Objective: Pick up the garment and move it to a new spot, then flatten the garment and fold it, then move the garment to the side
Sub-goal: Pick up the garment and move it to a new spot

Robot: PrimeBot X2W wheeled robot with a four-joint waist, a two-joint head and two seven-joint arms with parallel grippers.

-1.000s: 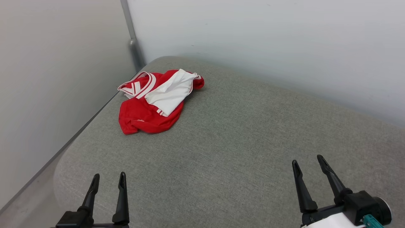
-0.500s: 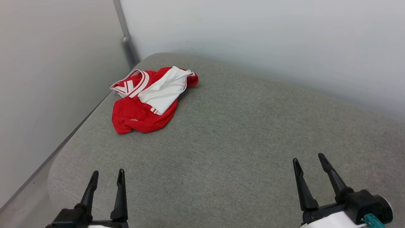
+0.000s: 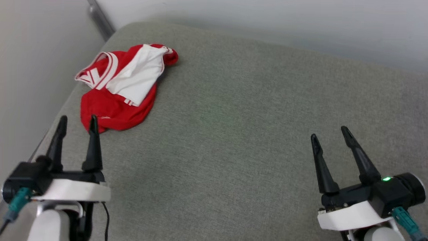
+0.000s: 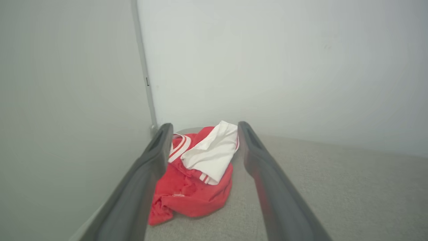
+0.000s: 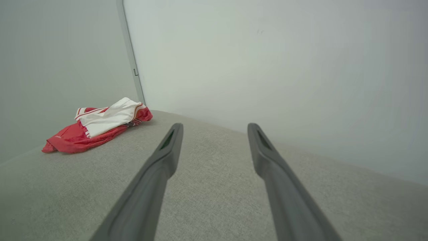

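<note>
The garment (image 3: 120, 90) was seen crumpled at the far left corner of the cushion (image 3: 240, 127), by the wall (image 3: 33, 50). The left gripper (image 3: 78, 117) was held spread near its hem, and the right gripper (image 3: 328, 132) spread, well apart. A single layer might be pinched, and the rest dragged off the edge.

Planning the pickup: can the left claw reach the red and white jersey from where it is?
Probably yes. The open left claw points at the crumpled jersey just ahead, and nothing lies between them on the grey cushion.
</note>
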